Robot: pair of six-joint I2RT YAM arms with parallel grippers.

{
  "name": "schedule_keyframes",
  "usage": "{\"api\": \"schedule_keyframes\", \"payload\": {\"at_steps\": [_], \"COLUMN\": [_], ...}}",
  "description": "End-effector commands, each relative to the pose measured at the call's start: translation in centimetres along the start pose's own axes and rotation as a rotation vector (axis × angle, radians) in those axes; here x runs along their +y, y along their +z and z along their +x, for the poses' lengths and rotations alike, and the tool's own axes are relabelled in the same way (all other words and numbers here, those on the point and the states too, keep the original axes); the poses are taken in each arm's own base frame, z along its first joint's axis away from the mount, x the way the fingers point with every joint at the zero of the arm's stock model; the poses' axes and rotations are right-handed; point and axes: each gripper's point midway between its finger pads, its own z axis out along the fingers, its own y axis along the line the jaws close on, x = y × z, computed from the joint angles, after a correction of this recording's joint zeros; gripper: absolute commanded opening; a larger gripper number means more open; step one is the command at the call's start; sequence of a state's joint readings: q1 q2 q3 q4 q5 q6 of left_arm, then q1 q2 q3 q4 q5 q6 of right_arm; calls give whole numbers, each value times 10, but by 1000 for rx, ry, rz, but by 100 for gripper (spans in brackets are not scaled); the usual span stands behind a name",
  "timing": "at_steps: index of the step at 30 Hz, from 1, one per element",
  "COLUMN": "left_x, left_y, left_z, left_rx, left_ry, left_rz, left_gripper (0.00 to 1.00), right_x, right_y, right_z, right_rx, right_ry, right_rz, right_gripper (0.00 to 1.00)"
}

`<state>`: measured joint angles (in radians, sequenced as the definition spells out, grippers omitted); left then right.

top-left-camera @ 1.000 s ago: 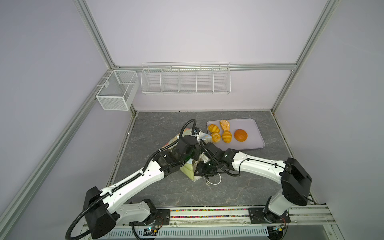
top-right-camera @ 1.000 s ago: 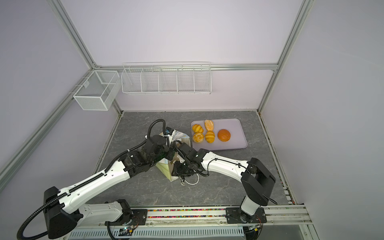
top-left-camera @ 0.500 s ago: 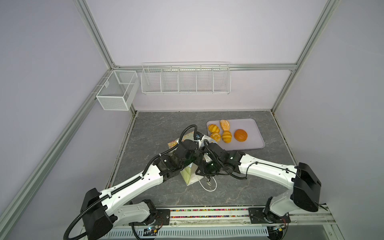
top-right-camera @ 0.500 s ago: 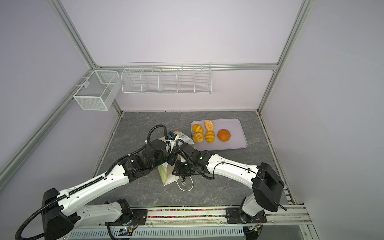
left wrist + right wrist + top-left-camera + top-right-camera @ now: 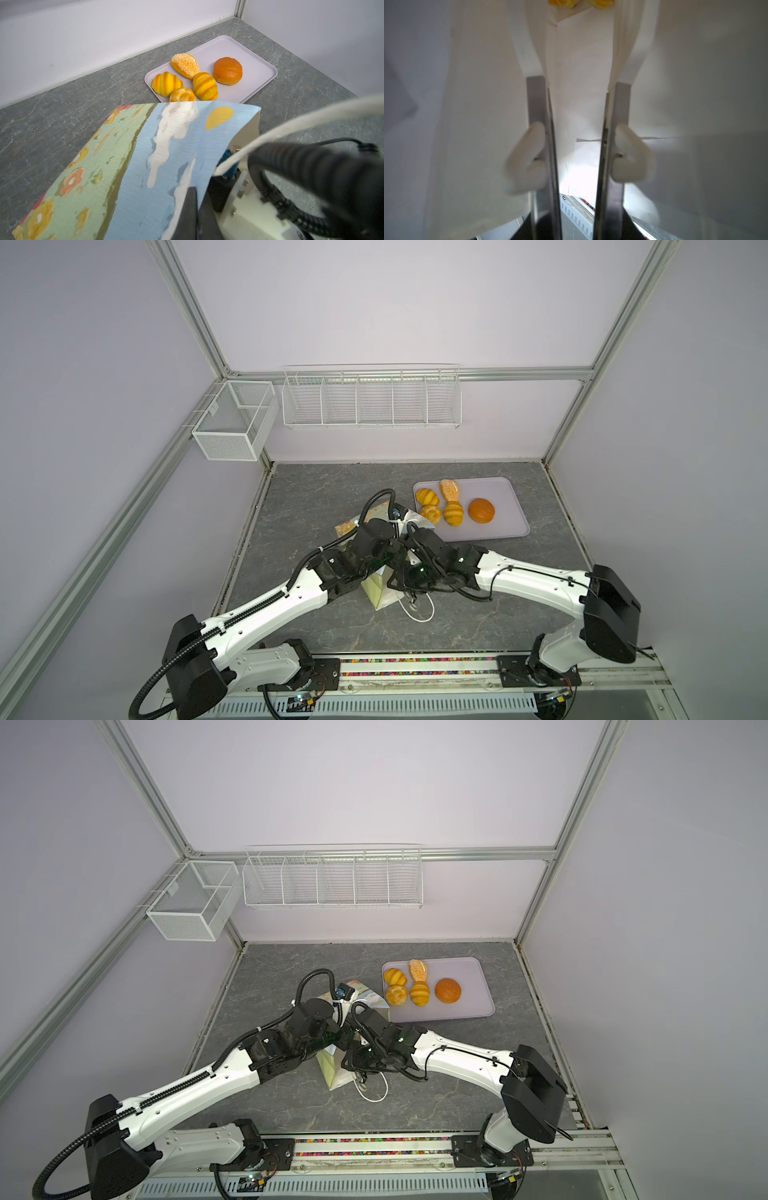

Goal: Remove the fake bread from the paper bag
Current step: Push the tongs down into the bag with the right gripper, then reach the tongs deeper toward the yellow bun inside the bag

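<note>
Inside the paper bag [image 5: 376, 589], the right gripper [image 5: 577, 62] is pointing along the white interior, jaws partly parted, gripping nothing. The left gripper [image 5: 195, 205] is clamping shut on the bag's rim. Over the last second the bag has been turning slightly, so we are judging the reach as realigning. Two fake bread [image 5: 562, 2] pieces are lying beyond the fingertips [image 5: 527, 52], at the bag's far end; five are sitting on the lilac tray [image 5: 505, 506].

your tall pale paper bag [image 5: 145, 166] shows a matt, brush-textured print outside and plain white paper inside; its handle [image 5: 291, 126] is soft white cord. the golden-orange fake bread [image 5: 204, 86] looks smooth with slight sheen, one piece crumb-rough, on a matt lilac plastic tray [image 5: 257, 68].
</note>
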<state>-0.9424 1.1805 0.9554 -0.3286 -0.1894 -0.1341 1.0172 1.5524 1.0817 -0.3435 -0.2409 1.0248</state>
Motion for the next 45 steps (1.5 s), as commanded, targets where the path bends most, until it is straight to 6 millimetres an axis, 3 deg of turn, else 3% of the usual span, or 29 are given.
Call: {"api": "schedule_keyframes", "payload": {"at_steps": [1,8,18,32,45], "left_x": [-18,-19,-2,0,-11], "left_y": [-4,-8,-10,-16,-23], "left_z": [-16,-26,-32,-41,-39], "left_rx": [-32,-64,-84,-113,-124], "left_ry": [-38,-80,-161,-90,-49], "left_rz": [81,93,-3,-23,44], "left_gripper": [0,0,0,0,0], "right_x": [11,10,8,3,14], "right_y": [11,11,-7,7,21], "right_z": [-7,-9,-5,1,-8], "right_rx": [-24,-38,-75,-45,-27], "right_ry": [27,40,16,46,66], "right_rz": [-62,-62,-50,-45,-75], "right_gripper": [40,40,40,39,41]}}
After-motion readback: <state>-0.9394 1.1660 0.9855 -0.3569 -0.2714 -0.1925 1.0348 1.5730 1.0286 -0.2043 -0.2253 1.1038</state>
